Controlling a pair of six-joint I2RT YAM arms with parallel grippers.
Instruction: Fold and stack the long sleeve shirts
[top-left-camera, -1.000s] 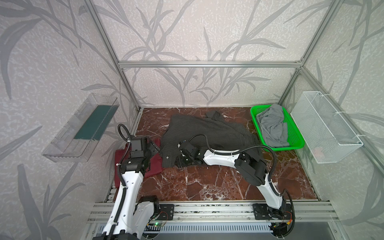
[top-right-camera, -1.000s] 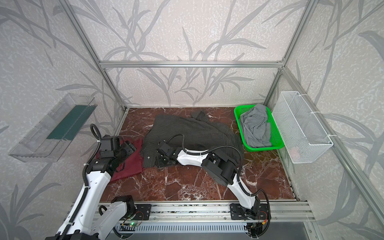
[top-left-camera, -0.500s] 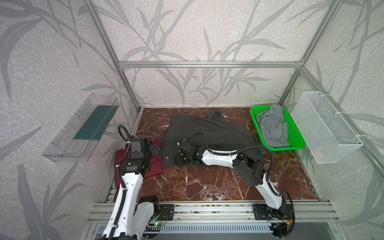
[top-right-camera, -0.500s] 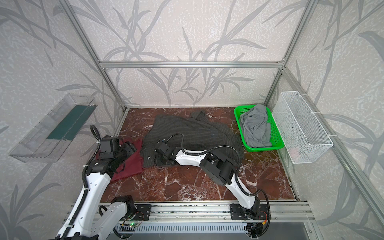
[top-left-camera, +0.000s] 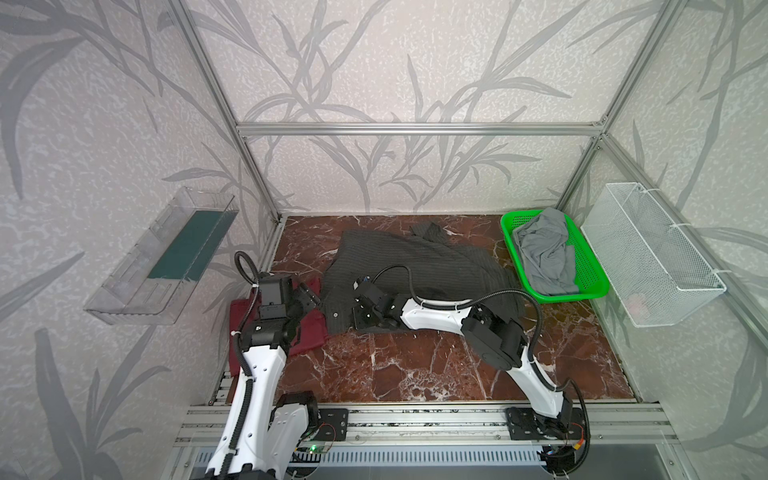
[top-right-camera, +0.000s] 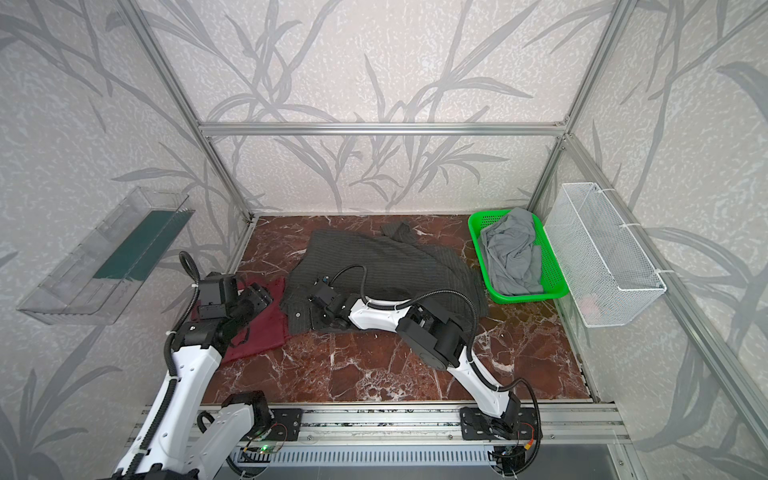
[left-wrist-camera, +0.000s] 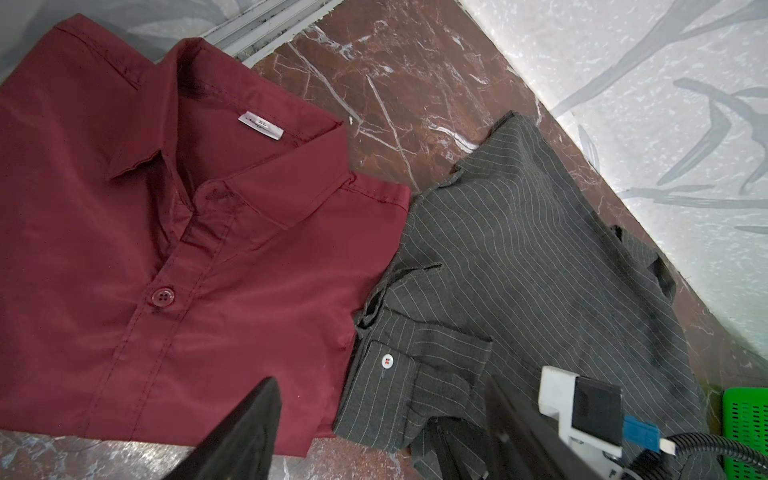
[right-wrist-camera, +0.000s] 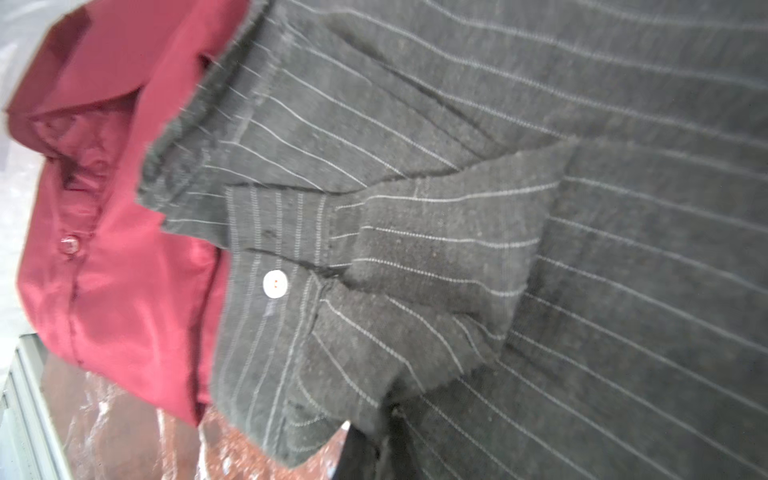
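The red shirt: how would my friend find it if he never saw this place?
Look at the brown marble table inside the metal frame, then go to its near left corner, under the left robot arm. The red shirt lies folded flat there, beside the grey striped shirt. It is the only plain dark red cloth, with a collar and a red button.

I see the striped shirt (top-left-camera: 415, 266) in charcoal grey with thin pale pinstripes and a white button (right-wrist-camera: 275, 284). Just beside it, the plain shirt (left-wrist-camera: 166, 249) is dark red. Under it, the tabletop (top-left-camera: 415, 365) is red-brown marble veined white.
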